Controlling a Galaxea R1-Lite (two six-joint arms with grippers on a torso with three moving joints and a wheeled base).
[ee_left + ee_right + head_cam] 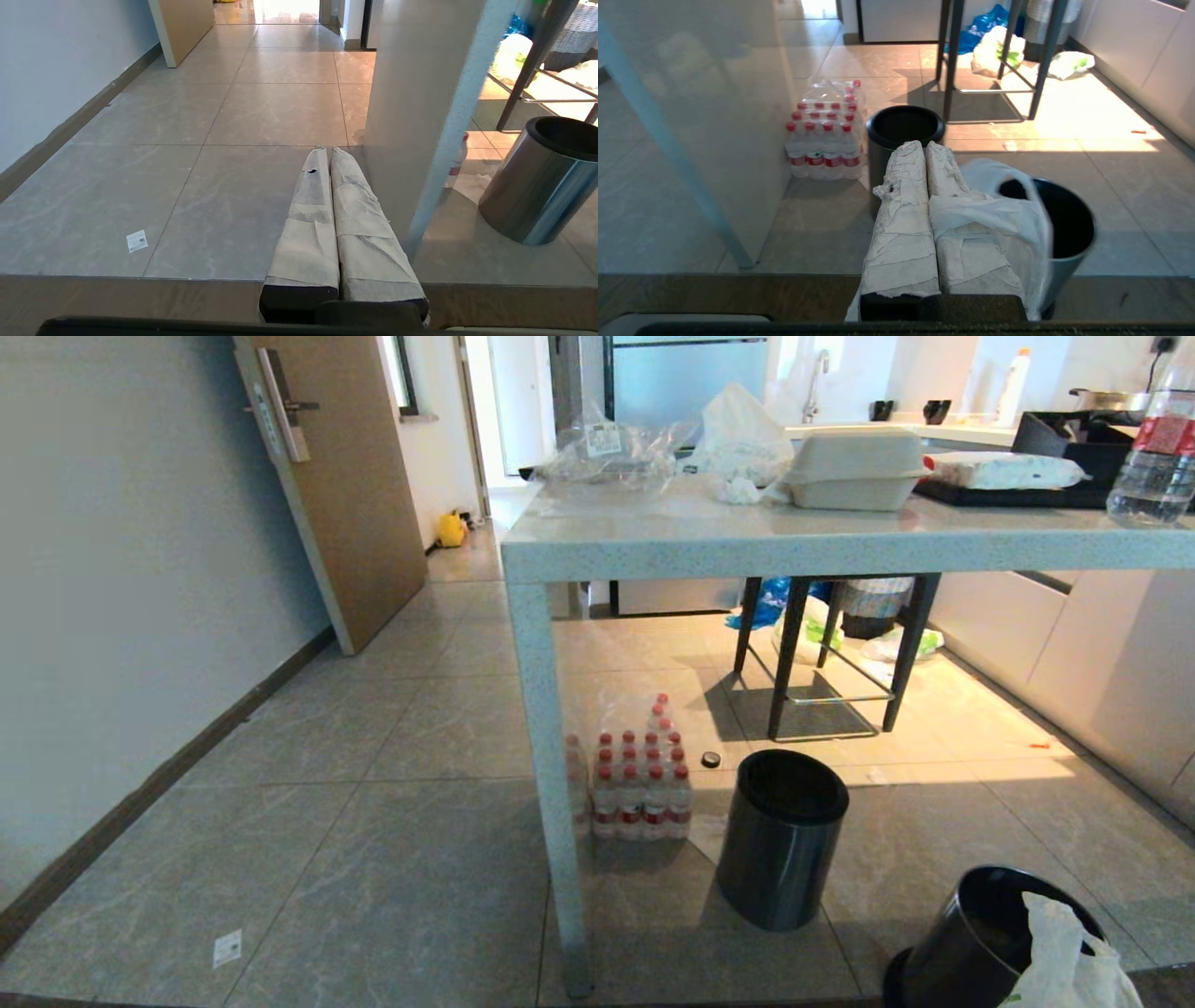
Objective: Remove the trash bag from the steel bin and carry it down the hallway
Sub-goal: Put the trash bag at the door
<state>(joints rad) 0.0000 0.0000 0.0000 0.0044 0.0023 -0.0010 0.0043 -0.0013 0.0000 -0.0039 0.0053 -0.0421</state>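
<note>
The trash bag [1017,214], thin white plastic with a loop handle, lies over one finger of my right gripper [923,145]. The jaws are shut, with the plastic pinched between them. The rest of the bag hangs in front of the steel bin [1069,233], whose dark inside shows beside it. In the head view, bin [971,943] and bag [1064,957] sit at the bottom right corner. My left gripper [326,150] is shut on nothing, low over the floor beside the table leg [420,116]. Neither gripper appears in the head view.
A second, empty steel bin [782,840] stands under the table [840,537], next to a pack of water bottles [635,784]. A black stool [831,653] and more bags stand behind. On the left, tiled floor runs past an open door [345,495] into the hallway.
</note>
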